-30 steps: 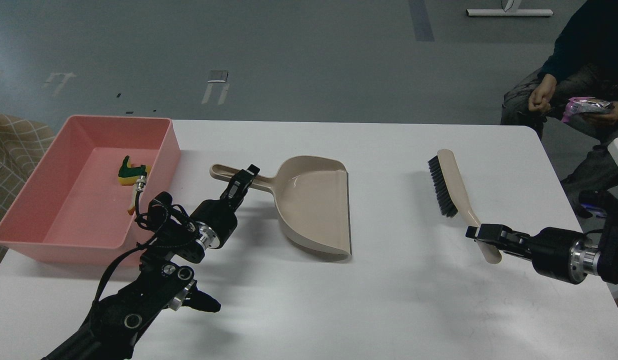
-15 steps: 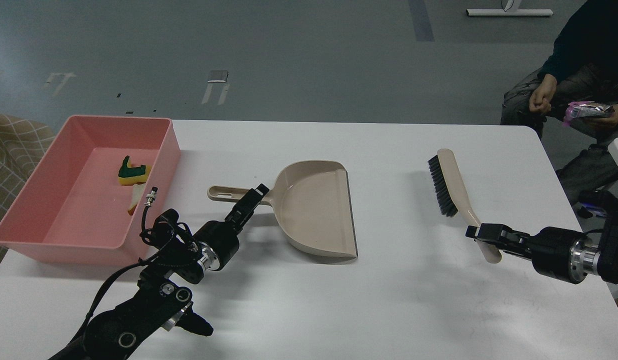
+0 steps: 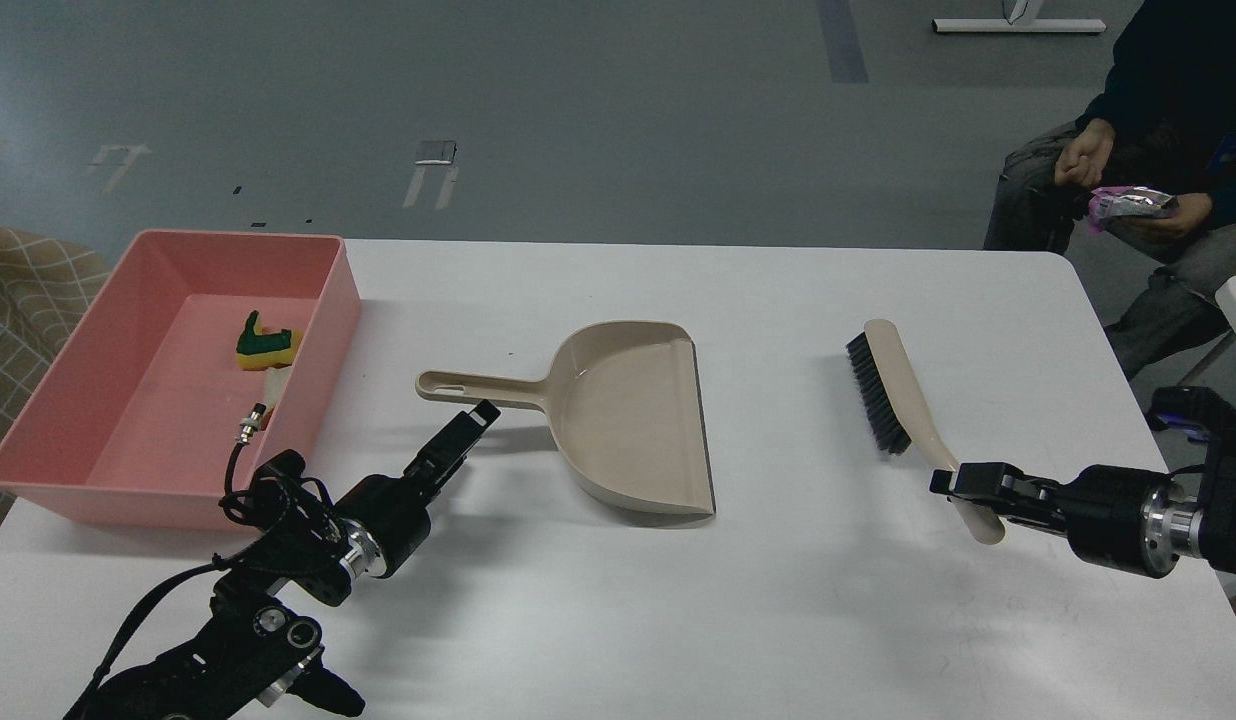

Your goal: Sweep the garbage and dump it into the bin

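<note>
Pink bin [image 3: 108,400] sitting at the far left of the white table [image 3: 678,620], holding the garbage: one yellow-and-green sponge bit [image 3: 266,345] and one thin pale stick [image 3: 270,388] just beside it, both lying on the bin floor. Nothing else to sweep showing on the table, so most likely finishing up.

Beige dustpan [image 3: 618,420] lying flat in the middle, handle pointing left toward the bin, wide mouth facing right. Left gripper [image 3: 475,413] hanging just below the handle, not touching it, holding nothing; too dark and thin to tell if open or closed. Being the nearer arm to dustpan and bin.

Beige brush [image 3: 893,395] lying on the right, long way running from far to near, black bristles facing left toward the dustpan. Right gripper [image 3: 963,482] pinching the near end of the brush handle.

Counting: one bin, one dustpan, one brush, two bits of garbage, two grippers. Also one person [image 3: 1148,170] sitting far right, off the table.
</note>
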Available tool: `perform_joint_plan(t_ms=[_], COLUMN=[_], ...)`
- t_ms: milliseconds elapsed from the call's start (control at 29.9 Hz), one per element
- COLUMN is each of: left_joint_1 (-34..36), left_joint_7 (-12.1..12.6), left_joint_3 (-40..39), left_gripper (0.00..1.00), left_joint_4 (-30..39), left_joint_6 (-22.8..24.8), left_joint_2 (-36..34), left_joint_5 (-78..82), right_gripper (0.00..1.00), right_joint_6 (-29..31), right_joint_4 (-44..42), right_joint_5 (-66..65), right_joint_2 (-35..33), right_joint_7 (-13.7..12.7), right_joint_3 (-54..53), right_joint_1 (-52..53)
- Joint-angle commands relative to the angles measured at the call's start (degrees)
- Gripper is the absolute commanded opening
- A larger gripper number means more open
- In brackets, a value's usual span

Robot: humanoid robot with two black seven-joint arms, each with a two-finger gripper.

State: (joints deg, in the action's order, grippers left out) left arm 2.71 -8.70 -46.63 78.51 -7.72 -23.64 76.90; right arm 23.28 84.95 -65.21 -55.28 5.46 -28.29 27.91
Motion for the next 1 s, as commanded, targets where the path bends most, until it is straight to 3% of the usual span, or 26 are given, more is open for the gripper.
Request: perform_joint_plan(t_ms=[0,100,268,368,468,535,869,970], left_joint_1=[-0.1,-0.1,-0.1,-0.1,-0.2,-0.2,-5.1,-7.4], left_joint_7=[0.1,0.4,0.9,0.9,1.0,1.1,1.9,1.9], left_joint_3=[-0.7,-1.4,-1.9,-1.9,-1.9,-1.9,-4.3,-5.6], left_gripper=[0.97,0.97,0.97,0.97,0.97,0.97,0.97,0.97], left_joint_4=[2.2,3.7,5.9,6.6,7.5,8.1,14.3,17.2], left_joint_6=[-0.1,0.0,0.0,0.1,0.1,0.1,0.2,0.6], left_joint_2=[-0.2,-0.2,-0.4,-1.0,-1.8,-2.2,-5.6,-7.7], left_joint_5=[-0.3,-0.3,-0.3,-0.3,-0.4,-0.4,-0.3,-0.4], right_gripper=[0.02,0.07,0.31,0.39,0.61,0.62,0.94,0.95], right_joint_6=[0.6,0.6,0.5,0.4,0.4,0.4,0.4,0.8], right_joint_4=[0.2,0.1,0.0,0.0,0.0,0.0,0.9,1.7], right_joint_5=[0.0,0.0,-0.1,0.0,0.0,0.0,0.1,0.8], right_joint_2=[0.0,-0.1,-0.4,-0.6,-0.9,-1.1,-3.0,-4.6], right_joint_7=[-0.1,-0.3,-0.7,-0.8,-0.9,-0.9,-1.1,-0.6], right_joint_3=[-0.1,0.0,-0.2,-0.3,-0.4,-0.4,-0.9,-2.2], right_joint_1=[0.0,0.0,0.0,0.0,0.0,0.0,0.0,0.0])
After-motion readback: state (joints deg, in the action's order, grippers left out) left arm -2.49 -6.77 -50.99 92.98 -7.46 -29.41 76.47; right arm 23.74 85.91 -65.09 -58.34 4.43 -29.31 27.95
